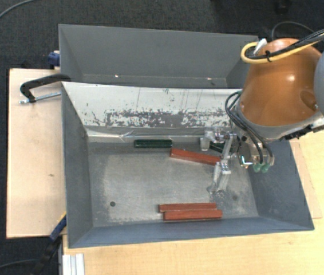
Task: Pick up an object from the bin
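A dark green bar (153, 144) lies flat on the floor of the bin (75, 171), at the foot of the back wall and parallel to it. Two red-brown bars (189, 211) lie near the front wall, right of its middle and parallel to it. They lie side by side and touch along their length; the one nearer the front wall is offset slightly to the right. A small dark round spot (112, 204) sits on the floor toward the front left corner, well apart from the bars; its kind cannot be determined. Dark carpet (24, 16) lies beyond the back wall.
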### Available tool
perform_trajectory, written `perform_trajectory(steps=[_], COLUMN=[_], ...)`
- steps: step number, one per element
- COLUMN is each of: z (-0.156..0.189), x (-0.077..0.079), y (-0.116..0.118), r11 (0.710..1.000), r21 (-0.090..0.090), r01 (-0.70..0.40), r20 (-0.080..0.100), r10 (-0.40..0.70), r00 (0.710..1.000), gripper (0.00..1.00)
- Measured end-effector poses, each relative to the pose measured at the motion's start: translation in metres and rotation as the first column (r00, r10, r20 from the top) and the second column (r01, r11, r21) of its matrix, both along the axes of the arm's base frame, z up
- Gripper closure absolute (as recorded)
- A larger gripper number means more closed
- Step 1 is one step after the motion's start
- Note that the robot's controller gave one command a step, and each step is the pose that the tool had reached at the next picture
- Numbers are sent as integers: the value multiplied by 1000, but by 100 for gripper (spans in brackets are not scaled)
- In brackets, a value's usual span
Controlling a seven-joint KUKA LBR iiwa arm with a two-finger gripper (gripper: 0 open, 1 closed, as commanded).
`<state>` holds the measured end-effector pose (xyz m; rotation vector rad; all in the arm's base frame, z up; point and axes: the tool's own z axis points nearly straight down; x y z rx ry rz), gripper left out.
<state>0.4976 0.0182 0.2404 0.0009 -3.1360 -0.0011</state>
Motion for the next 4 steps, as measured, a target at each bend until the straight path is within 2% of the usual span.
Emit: perform_trajectory(steps=[1, 2, 3, 4], z=[-103, -174, -170, 7], x=[60, 83, 84, 80], y=[-20, -33, -33, -43], r11=[1000, 1000, 1000, 999], r21=[0, 0, 0, -2], r01=[7, -4, -4, -33], r20=[1, 1, 7, 21], r10=[-7, 4, 4, 33], r00=[1000, 1000, 1000, 999], gripper=[0, 0, 100, 100])
